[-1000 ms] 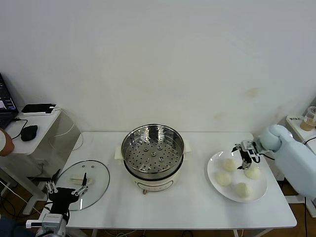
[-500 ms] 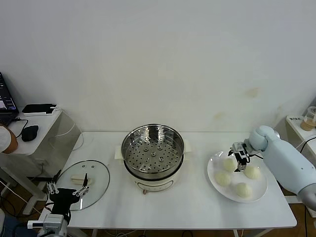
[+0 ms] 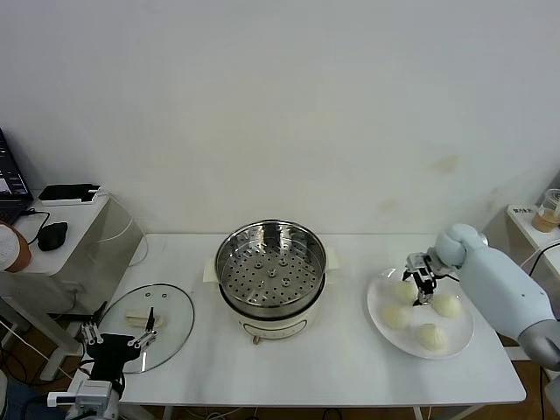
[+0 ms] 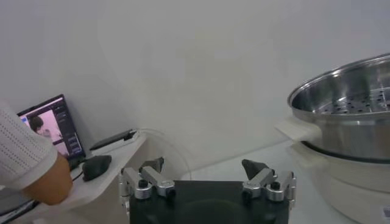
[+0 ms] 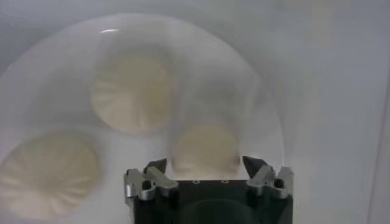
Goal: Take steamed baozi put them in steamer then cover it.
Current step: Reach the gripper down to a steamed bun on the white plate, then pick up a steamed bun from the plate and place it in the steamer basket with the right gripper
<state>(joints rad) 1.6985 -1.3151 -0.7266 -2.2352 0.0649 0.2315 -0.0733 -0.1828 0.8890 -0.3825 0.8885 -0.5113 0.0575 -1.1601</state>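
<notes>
Head view: four steamed baozi (image 3: 395, 317), seemingly all plated.

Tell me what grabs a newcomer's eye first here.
The shiny steamer stands open mid-table with its perforated tray bare. To its right, the right gripper reaches down among four baozi on a white plate, one bun between its fingers. The glass cover lies flat at the table's left, beside the waiting left gripper.
</notes>
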